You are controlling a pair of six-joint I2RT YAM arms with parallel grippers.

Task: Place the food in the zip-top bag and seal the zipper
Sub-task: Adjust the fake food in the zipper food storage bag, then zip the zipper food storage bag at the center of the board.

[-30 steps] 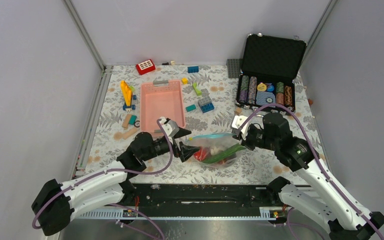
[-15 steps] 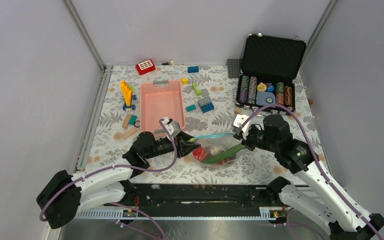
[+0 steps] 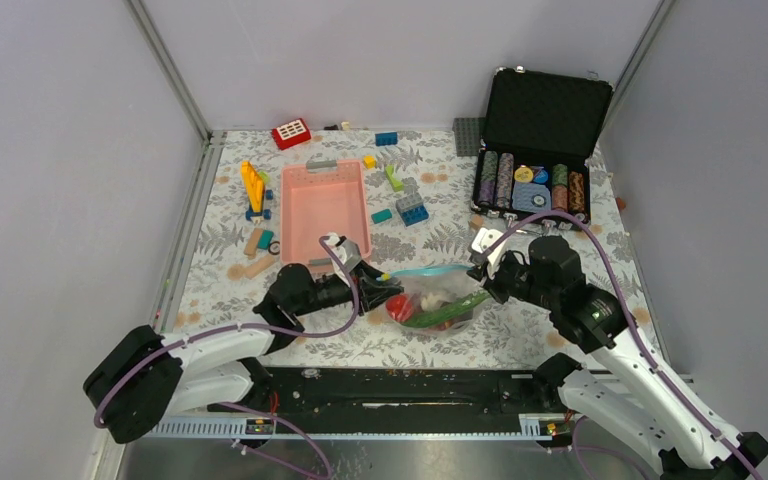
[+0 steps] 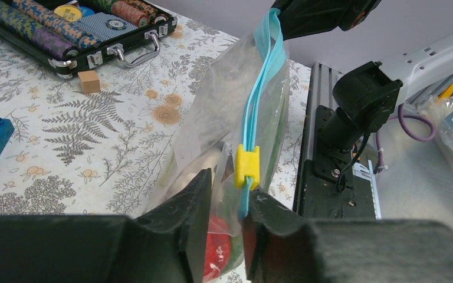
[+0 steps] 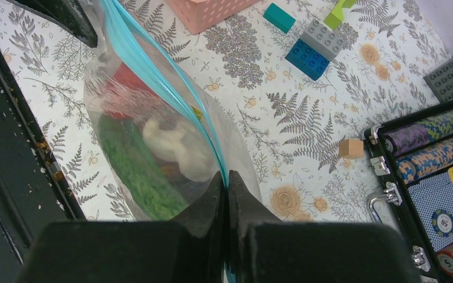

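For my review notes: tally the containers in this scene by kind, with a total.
pink basket: 1
black chip case: 1
zip-top bag: 1
Total: 3

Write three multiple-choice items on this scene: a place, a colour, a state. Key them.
1. Where is the green pod? A pink basket; B inside the zip-top bag; C chip case.
2. What colour is the slider on the zipper? A yellow; B red; C black.
3. How is the right gripper? A wide open; B out of view; C shut on the zipper's end.
Key: B, it lies behind the clear plastic; A, yellow clip on the blue strip; C, fingers meet on the strip.
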